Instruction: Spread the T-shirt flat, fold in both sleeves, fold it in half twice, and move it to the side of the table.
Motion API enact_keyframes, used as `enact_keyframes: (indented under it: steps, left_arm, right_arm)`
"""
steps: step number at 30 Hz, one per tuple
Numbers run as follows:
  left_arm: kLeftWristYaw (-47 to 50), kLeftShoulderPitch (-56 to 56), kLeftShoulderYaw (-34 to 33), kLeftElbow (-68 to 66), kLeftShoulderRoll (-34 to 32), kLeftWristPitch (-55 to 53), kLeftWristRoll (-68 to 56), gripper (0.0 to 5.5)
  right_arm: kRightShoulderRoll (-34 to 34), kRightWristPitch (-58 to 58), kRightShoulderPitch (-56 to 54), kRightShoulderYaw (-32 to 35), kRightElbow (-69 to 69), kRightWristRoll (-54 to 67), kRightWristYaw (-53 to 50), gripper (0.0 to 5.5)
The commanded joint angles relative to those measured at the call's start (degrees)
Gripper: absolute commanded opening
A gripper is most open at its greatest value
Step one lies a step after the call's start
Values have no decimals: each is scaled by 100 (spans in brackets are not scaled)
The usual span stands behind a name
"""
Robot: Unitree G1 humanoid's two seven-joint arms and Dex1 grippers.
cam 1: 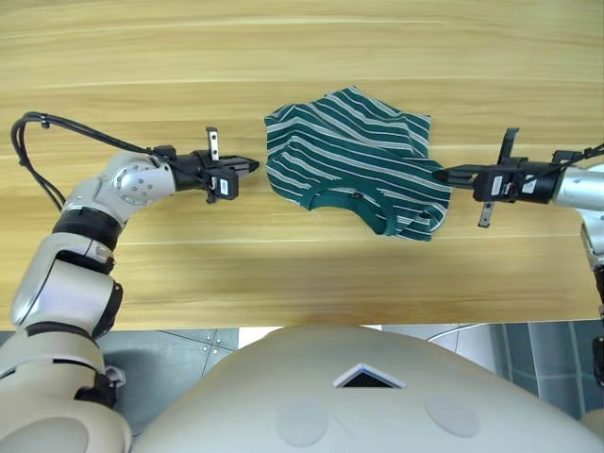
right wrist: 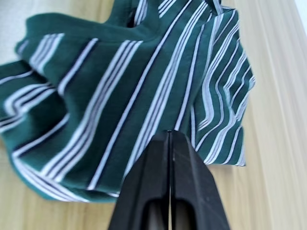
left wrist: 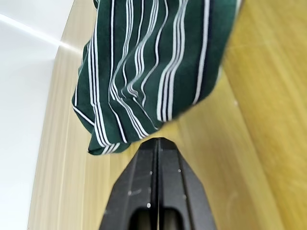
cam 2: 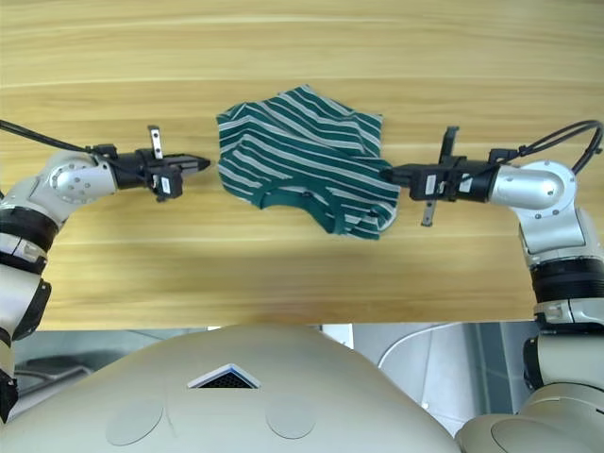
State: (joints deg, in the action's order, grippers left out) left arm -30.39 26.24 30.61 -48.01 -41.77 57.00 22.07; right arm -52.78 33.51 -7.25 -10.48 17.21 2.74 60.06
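Currently I see the rumpled green-striped T-shirt (cam 1: 354,151) on the wood-grain table (cam 1: 142,57); left gripper (cam 1: 250,166) and right gripper (cam 1: 440,174), black wedges, pressed together.

I see the L gripper (left wrist: 158,142) w/ both black fingers pressed together, tip just beside the near hem of the T-shirt (left wrist: 144,62), can't tell if touching, shirt bunched up, green w/ white stripes, on the wood table (left wrist: 261,124).

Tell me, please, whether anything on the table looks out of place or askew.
Only the T-shirt: it lies bunched on the table, folded over itself, not flat. The left claw and right claw sit shut on either side of it.
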Motion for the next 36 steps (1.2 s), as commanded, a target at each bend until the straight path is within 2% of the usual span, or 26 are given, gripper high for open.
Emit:
enact_keyframes:
  steps: [1, 12, 20, 28, 36]
  left_arm:
    - [-251, -416, -78, 400, -156, -289, 52, 0]
    - [-361, -427, -259, 1216, 491, -442, -222, 0]
    - [-274, -105, -155, 815, 926, -462, 176, 0]
    - [288, 415, 299, -100, 1169, -481, 1288, 0]
    - [538, 682, 1058, -684, 1183, -429, 2152, 0]
  right_arm:
    - [-176, 87, 234, 148, -3, 154, 210, 3]
    - [-333, 352, 725, 298, 55, 199, 436, 3]
    - [-174, 391, 711, 232, 121, 108, 394, 3]
    - [53, 468, 549, 35, 118, -83, 352, 3]
    - [229, 418, 165, -228, 286, -517, 311, 3]
